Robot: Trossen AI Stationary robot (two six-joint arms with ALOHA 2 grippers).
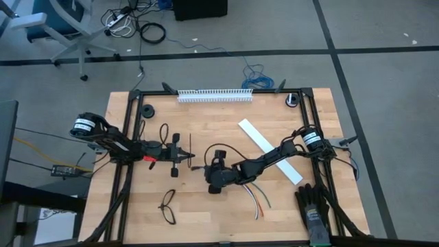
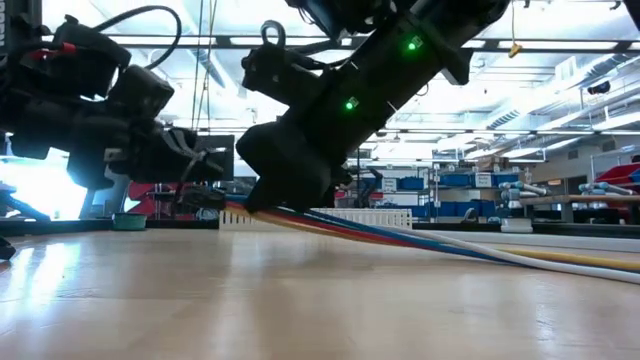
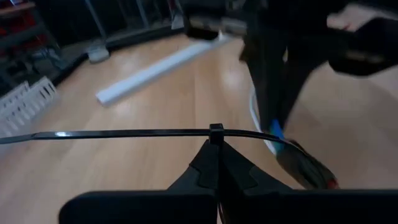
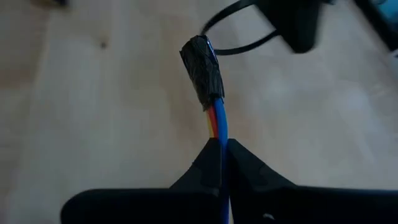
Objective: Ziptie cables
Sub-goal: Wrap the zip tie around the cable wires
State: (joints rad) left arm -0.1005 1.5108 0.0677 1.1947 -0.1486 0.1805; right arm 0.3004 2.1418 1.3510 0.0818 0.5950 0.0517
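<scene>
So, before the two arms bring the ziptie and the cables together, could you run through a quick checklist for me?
1. Left hand shut on the ziptie: ok.
2. Ziptie held level and clear of the table: ok.
3. Right hand shut on the cables just behind their dark taped end: ok.
4. Taped end lifted off the wood and pointing toward the left hand: ok.
5. Loose cable tails trailing free on the table, away from the white strip: ok.
6. Ziptie already looped or still straight: already looped.
</scene>
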